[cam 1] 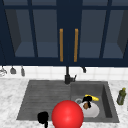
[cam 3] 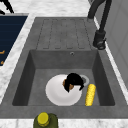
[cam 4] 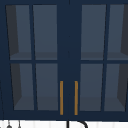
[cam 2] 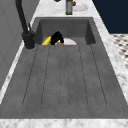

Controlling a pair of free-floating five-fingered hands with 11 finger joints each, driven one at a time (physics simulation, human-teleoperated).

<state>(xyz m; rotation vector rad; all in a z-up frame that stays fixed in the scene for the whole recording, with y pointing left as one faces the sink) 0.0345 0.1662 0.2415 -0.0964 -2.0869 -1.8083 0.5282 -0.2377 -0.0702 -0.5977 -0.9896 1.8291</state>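
right hand (cam 3: 73,80) fingers curled on brown item (cam 3: 68,85) over white plate (cam 3: 56,93), mid-basin.

I see the ribbed drainboard (cam 2: 65,75) lying bare, so a hand can cross it freely. The basin (cam 3: 37,62) is crowded: a white plate (cam 3: 56,93) covers most of its floor, with a corn cob (cam 3: 90,94) just beside it by the back wall. The tap (cam 1: 67,75) stands at the back edge, and a green bottle (cam 1: 121,96) sits on the bench to the right.
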